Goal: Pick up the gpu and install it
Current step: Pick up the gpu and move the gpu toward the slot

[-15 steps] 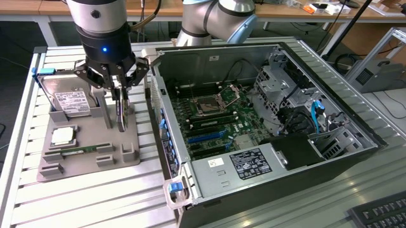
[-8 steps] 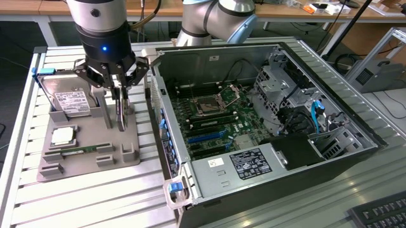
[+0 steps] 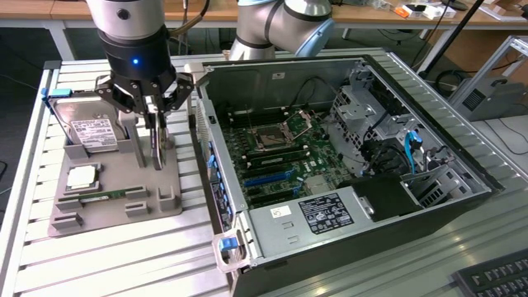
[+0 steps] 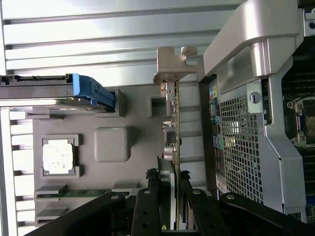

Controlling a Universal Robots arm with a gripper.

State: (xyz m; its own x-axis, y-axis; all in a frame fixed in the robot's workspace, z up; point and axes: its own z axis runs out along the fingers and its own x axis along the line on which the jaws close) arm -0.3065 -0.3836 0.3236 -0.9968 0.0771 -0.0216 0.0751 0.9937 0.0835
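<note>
The arm (image 3: 130, 31) points straight down over the gray parts tray (image 3: 115, 213). Its gripper (image 3: 151, 116) is clamped on the gpu (image 3: 157, 148), which stands on edge between the fingers (image 4: 146, 209), just beside the open computer case (image 3: 272, 77).

The gpu (image 4: 173, 129) has a bare silvery metal bracket (image 4: 171, 64); the tray (image 4: 138, 123) is matt grey plastic.

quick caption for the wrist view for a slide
Gripper closed on the gpu, held on edge over the gray parts tray beside the computer case
</note>
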